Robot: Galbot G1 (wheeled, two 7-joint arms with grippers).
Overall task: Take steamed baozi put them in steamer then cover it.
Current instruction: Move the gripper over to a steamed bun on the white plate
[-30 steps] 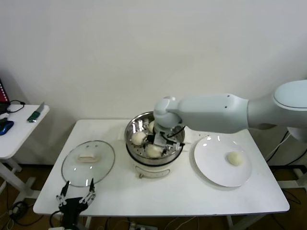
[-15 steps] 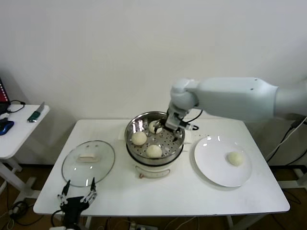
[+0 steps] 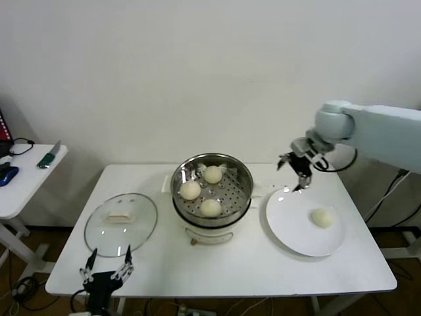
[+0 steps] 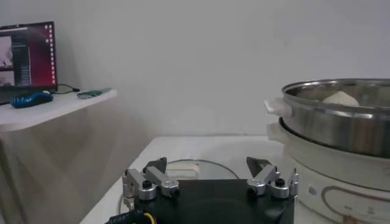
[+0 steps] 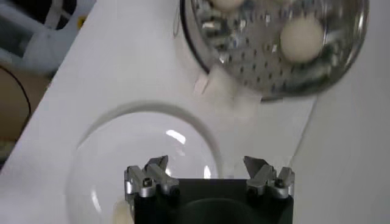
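Observation:
Three cream-white baozi [image 3: 210, 207] lie in the shiny steel steamer [image 3: 243, 176] on its white pot base at the table's middle. One more baozi [image 3: 322, 217] lies on the white plate [image 3: 289, 230] to the right. My right gripper [image 3: 295, 172] is open and empty, in the air over the plate's back left rim. In the right wrist view the gripper [image 5: 207, 167] hangs over the plate [image 5: 122, 146], with the steamer [image 5: 304, 73] beyond. The glass cover [image 3: 121, 224] with a white handle lies flat on the table's left. My left gripper [image 3: 105, 266] is open, parked at the front left edge.
A small white side table [image 3: 26, 178] with a blue mouse and a green tool stands at the far left. The wall runs close behind the table. A white paper slip [image 5: 225, 85] lies between steamer and plate.
My right gripper has left the steamer, empty, and swung right to above the plate's back left rim. A third baozi now lies in the steamer. The left arm has not moved.

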